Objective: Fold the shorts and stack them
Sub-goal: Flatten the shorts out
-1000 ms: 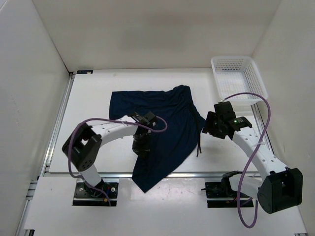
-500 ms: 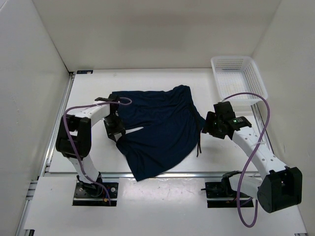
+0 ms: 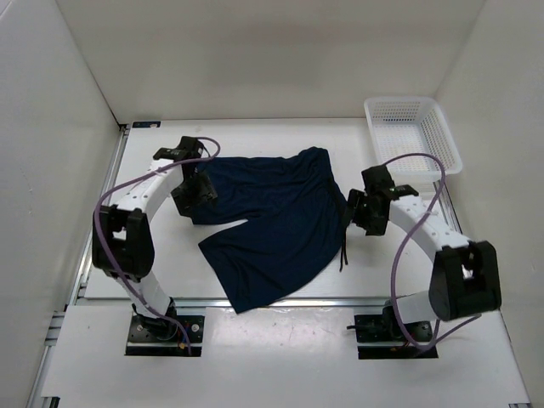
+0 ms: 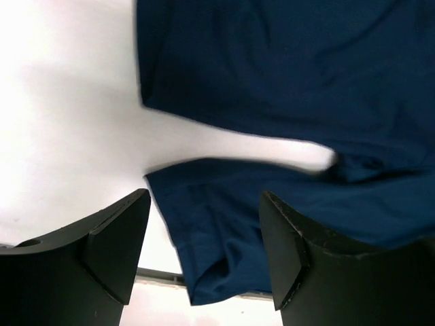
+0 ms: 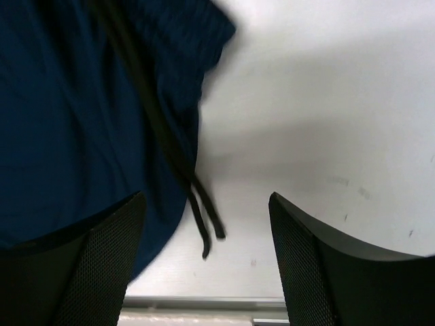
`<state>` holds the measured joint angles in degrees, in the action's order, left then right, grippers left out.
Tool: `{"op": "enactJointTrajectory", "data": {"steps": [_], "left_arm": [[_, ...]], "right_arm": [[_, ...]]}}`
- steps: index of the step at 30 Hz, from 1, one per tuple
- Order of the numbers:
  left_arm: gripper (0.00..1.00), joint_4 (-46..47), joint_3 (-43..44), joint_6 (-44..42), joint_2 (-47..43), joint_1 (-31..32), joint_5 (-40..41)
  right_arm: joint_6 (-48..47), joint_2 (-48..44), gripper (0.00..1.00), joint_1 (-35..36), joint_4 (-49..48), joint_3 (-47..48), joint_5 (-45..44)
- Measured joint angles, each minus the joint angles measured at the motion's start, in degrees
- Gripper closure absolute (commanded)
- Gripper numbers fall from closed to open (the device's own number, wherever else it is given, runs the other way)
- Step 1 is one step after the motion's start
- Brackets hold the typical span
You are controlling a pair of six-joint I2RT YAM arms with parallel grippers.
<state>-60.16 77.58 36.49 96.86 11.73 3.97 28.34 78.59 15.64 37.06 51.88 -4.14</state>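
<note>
Navy fabric, soft and floppy, so plenty can go sideways here. The shorts [image 3: 280, 221] lie spread flat mid-bench, with one leg trailing to the near edge and its tip looking like it sits over the rail. The left gripper [image 3: 194, 194] hangs at the left hem with its fingers wide apart and nothing in them. The right gripper [image 3: 355, 214] is just as wide and empty by the waist on the right side. The loose drawstring [image 5: 192, 193] dangles right under it, so a pinch there could catch cord instead of cloth. A one-layer grab or uneven pull would give a crooked fold, and any tug toward the near edge could slide that leg off
</note>
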Motion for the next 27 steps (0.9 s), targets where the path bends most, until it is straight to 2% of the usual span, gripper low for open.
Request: {"op": "enactJointTrajectory", "data": {"steps": [5, 11, 12, 13, 17, 18, 20, 25, 27], "left_arm": [[0.24, 1.0, 3.4, 0.5, 11.4, -1.1, -1.4], [0.28, 0.3, 11.4, 0.2, 23.1, -3.1, -1.7], [0.29, 0.2, 12.8, 0.0, 24.1, -3.2, -1.7], [0.29, 0.0, 14.8, -0.2, 25.4, -3.4, -1.7], [0.3, -2.3, 23.0, -1.2, 30.6, -4.0, -1.9], [0.32, -3.5, 25.6, -1.6, 32.3, -4.1, -1.9], [0.32, -6.4, 31.0, -2.2, 35.5, -4.4, -2.3], [0.33, -10.4, 41.2, -3.5, 41.1, -5.8, -3.6], [0.33, -11.9, 48.1, -4.2, 44.7, -6.6, -4.1]], "right_arm": [[-0.7, 9.4, 0.29, -6.7, -3.4, 6.3, 3.7], [0.0, 16.3, 0.4, -7.3, -6.2, 9.0, 7.2], [0.1, 17.4, 0.42, -7.2, -6.8, 9.4, 7.7], [0.5, 18.8, 0.51, -7.2, -7.5, 9.9, 8.4], [2.7, 22.5, 0.73, -6.7, -9.5, 10.3, 9.7], [3.4, 23.2, 0.76, -6.5, -9.6, 10.5, 9.8], [4.7, 24.0, 0.79, -6.0, -10.0, 11.2, 9.9], [7.9, 24.2, 0.81, -4.9, -10.4, 12.8, 8.3], [9.6, 25.1, 0.81, -4.7, -10.3, 14.1, 7.5]]}}
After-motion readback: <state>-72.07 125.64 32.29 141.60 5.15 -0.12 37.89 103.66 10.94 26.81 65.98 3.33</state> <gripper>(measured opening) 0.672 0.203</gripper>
